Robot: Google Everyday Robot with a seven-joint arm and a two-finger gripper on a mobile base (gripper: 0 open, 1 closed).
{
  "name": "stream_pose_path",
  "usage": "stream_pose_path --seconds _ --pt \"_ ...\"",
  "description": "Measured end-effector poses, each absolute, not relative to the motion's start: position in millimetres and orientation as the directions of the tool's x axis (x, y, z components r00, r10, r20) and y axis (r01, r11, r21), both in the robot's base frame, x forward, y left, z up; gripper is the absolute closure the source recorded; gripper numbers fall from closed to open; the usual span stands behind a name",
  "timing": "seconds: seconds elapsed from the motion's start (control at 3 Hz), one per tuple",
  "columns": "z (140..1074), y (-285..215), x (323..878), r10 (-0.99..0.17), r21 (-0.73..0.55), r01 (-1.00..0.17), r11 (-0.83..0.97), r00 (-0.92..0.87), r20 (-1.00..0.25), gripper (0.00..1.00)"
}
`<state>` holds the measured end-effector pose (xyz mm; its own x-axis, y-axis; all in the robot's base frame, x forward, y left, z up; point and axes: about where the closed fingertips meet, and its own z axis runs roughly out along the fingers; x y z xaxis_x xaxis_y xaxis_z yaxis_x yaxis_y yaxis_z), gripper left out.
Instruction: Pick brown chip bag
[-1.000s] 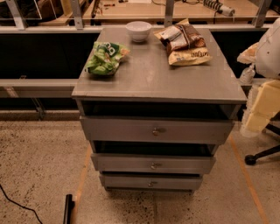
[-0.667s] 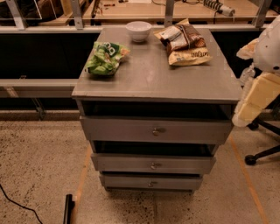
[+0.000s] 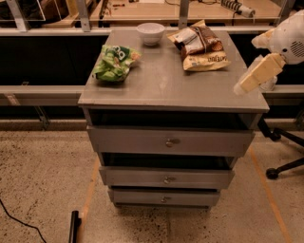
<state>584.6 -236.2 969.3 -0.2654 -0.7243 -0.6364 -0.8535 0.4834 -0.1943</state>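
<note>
The brown chip bag (image 3: 202,45) lies at the back right of the grey cabinet top (image 3: 166,85). It is dark brown with white patches and a pale yellow front part with dark lettering. My gripper (image 3: 248,81) hangs on the cream arm at the right, over the cabinet top's right front corner. It is to the right of the bag and nearer the camera, apart from it. A white bowl (image 3: 150,33) stands left of the bag. A green chip bag (image 3: 114,62) lies on the left side.
The cabinet has three drawers (image 3: 171,141) stepped out below the top. A black office chair base (image 3: 280,166) stands on the floor at the right. A black object (image 3: 73,228) and a cable (image 3: 19,220) lie on the floor at the left. A wooden bench (image 3: 142,12) runs behind.
My arm has swung left, from beside the cabinet's right side to over its right front corner. The bags and the bowl have not moved.
</note>
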Motion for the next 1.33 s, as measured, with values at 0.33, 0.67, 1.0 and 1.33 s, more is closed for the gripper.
stream_pose_path --seconds 0.33,0.67,1.0,1.33 --pt "965.2 -244.2 637.6 -0.587 -0.14 -0.806 0.575 -0.287 -0.757 0.0" --pt "967.4 -259.2 688.9 -0.469 -0.124 -0.72 0.683 -0.303 -0.829 0.0" --pt "972.4 -261.4 700.7 -0.45 -0.14 -0.694 0.706 -0.288 -0.845 0.0" --pt "970.7 -259.9 699.7 -0.453 -0.136 -0.699 0.702 -0.29 -0.843 0.0"
